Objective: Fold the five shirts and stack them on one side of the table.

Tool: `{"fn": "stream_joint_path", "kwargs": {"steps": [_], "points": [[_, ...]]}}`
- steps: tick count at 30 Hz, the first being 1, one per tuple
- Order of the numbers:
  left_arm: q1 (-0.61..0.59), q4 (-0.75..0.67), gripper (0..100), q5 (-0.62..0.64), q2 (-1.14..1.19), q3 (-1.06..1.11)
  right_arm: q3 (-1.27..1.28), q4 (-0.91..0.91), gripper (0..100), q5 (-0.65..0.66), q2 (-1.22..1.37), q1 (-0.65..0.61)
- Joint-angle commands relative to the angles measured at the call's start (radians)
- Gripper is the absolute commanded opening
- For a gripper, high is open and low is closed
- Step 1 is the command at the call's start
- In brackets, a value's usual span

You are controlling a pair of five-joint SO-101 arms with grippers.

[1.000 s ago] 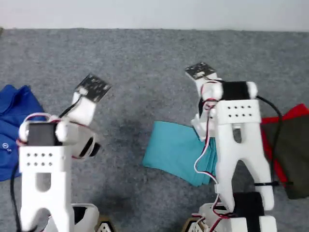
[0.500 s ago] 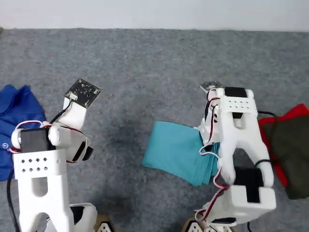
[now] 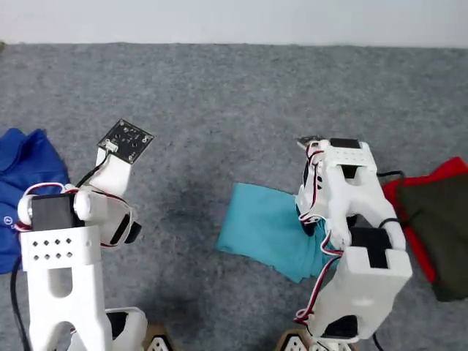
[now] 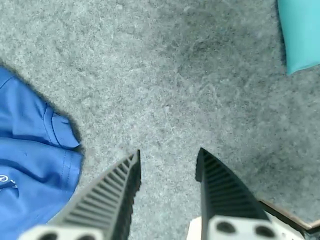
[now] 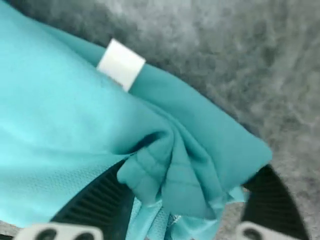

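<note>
Cloth is what matters from my seat: the teal shirt [image 3: 263, 230] lies near the middle of the table [image 3: 219, 95], a smooth, thin knit folded into a rough slanted rectangle, and its right end runs under my right arm [image 3: 358, 248]. In the right wrist view that end of the teal shirt [image 5: 75, 125] is gathered into soft ridges with a small white tag sewn on its edge. The right gripper [image 5: 192, 172] is partly open with the bunched fabric sitting between its dark, ribbed fingers [image 5: 95, 200]. I cannot tell whether they press it. The left gripper [image 4: 168, 155] hangs apart over bare surface, its ridged black fingers [image 4: 117, 195] parted, with the blue shirt [image 4: 30, 165] crumpled just beside it at the left edge of the table; a stitched hem shows there. At the right edge a red shirt [image 3: 439, 175] lies under a dark olive-brown shirt [image 3: 439, 227], both loosely flat. The table is covered in a grey, fuzzy, carpet-like mat with a mottled nap. Along its far edge runs a plain white wall [image 3: 234, 18]. Both arms are white plastic shells with red and white wires.
</note>
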Motion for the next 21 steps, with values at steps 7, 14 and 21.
{"fn": "stream_joint_path", "kwargs": {"steps": [7, 14, 21], "points": [[-0.003, 0.028, 18, -0.006, -0.025, -0.002, -0.146, 0.096, 1.3, 0.025, 0.099, 0.008], [-0.003, 0.028, 18, -0.006, -0.025, -0.001, -0.245, 0.180, 0.9, 0.043, 0.030, 0.041], [-0.003, 0.028, 18, -0.006, -0.025, -0.001, -0.491, 0.332, 0.9, 0.048, -0.153, 0.140]]}}
